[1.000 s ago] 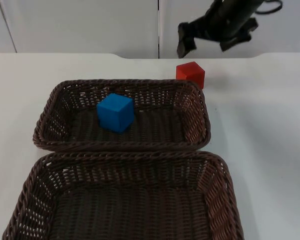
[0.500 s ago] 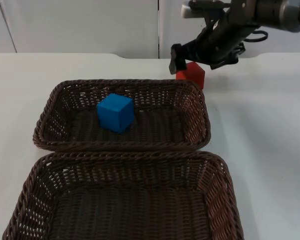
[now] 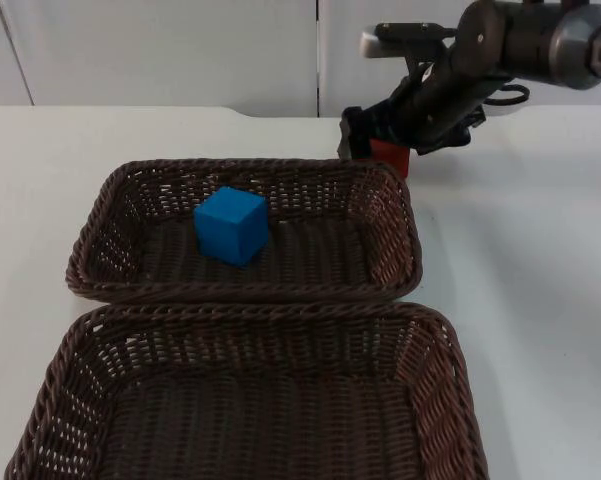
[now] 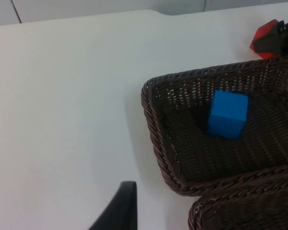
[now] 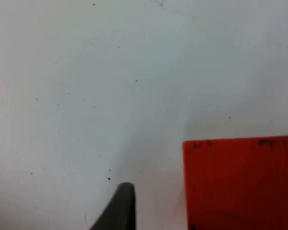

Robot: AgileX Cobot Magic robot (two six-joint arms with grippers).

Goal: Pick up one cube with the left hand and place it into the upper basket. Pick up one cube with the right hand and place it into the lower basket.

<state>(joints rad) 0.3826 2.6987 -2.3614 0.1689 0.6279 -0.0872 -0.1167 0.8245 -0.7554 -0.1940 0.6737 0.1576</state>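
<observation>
Top view: my right hand [image 3: 380, 135] is down around the small red cube [image 3: 391, 157], which sits on the white table [image 3: 540, 260] just behind the upper dark wicker basket [image 3: 120, 205]; fingers straddle it, apparently not yet clamped. The blue cube [image 3: 231, 225] lies in that basket; the lower wicker basket [image 3: 435, 400] holds nothing.

Left wrist view: left arm waits off to the side; grip state I can't tell.

Right wrist view: red face close beside my fingertip. No readable markings.

Two brown woven wicker baskets: the upper one [image 3: 100, 225] and the lower one [image 3: 65, 385]. Two cubes: one blue cube [image 3: 231, 225], one red cube [image 3: 391, 157].
</observation>
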